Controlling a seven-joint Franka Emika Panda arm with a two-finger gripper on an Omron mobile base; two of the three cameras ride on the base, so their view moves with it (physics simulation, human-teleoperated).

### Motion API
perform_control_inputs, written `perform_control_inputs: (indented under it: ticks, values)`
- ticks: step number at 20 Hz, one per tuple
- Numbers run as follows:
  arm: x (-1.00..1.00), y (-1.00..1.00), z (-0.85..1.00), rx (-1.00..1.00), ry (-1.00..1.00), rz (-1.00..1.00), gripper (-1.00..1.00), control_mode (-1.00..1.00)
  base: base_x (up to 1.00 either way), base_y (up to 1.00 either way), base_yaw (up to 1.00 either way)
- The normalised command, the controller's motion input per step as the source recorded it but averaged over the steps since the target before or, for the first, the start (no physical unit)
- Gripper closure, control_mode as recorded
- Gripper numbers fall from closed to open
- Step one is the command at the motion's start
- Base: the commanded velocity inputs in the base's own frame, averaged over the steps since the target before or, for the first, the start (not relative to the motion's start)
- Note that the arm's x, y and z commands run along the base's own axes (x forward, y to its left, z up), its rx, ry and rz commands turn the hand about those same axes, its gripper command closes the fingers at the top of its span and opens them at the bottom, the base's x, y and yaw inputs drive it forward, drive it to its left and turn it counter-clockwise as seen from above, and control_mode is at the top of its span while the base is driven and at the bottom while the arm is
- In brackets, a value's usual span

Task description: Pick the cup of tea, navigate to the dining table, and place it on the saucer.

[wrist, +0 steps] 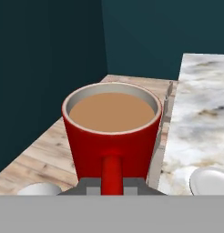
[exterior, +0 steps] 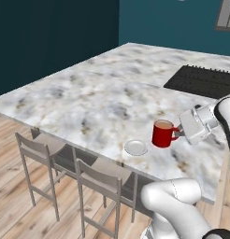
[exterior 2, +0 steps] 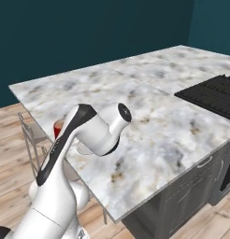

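left base view shows the gripper [exterior: 180,133] closed on the handle of the cup of tea [exterior: 163,134]. it is held well above the marbled dining table [exterior: 89,102], still a way short of the white saucer [exterior: 135,147].

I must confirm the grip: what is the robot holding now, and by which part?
The red mug of tea, held by its side handle; the jaws are shut on it.
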Motion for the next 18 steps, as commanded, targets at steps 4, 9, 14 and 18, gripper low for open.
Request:
perform_control_inputs:
  ticks: [4, 9, 14, 18]
  values:
    - [0.32, -0.05, -0.46, 0.0, 0.0, 0.0, 1.0, -1.0, 0.0, 0.0, 0.0]
    - [0.08, -0.04, -0.36, 0.0, 0.0, 0.0, 1.0, -1.0, 0.0, 0.0, 0.0]
    - [0.09, 0.0, -0.07, -0.01, 0.0, 0.0, 1.0, -1.0, 0.0, 0.0, 0.0]
    - [0.12, 0.0, 0.0, -0.04, 0.0, 0.0, 1.0, -1.0, 0.0, 0.0, 0.0]
